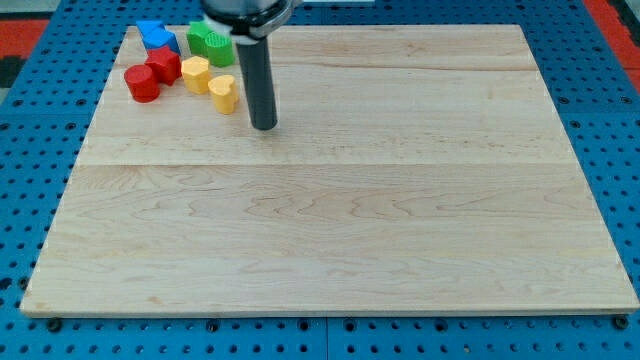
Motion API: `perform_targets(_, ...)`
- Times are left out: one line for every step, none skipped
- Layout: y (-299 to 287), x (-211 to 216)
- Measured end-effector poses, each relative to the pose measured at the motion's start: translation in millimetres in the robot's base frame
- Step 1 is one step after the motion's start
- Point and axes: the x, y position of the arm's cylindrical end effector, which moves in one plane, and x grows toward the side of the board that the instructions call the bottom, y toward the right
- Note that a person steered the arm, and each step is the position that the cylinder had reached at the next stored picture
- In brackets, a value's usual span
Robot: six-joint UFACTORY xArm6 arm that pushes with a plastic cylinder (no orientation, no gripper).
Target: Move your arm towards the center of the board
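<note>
My tip [263,126] rests on the wooden board [330,220] in its upper left part, left of and above the board's middle. Just to its left stands a yellow block [223,94], close to the rod but apart from it. Further left lie a second yellow block [195,73], a red round block [141,84] and a red angular block [165,65]. A blue block [156,37] and a green block [209,41] sit near the board's top edge, the green one partly behind the rod's mount.
The board lies on a blue perforated table [30,200]. A red patch [610,20] shows at the view's top right corner. All blocks cluster in the board's top left corner.
</note>
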Motion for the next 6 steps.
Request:
perform_targets(-48.3, -35.0)
perform_targets(-70.9, -38.9)
perform_targets(-19.6, -20.0)
perform_targets(41.9, -12.6)
perform_targets(65.9, -12.4)
perform_targets(67.1, -12.5)
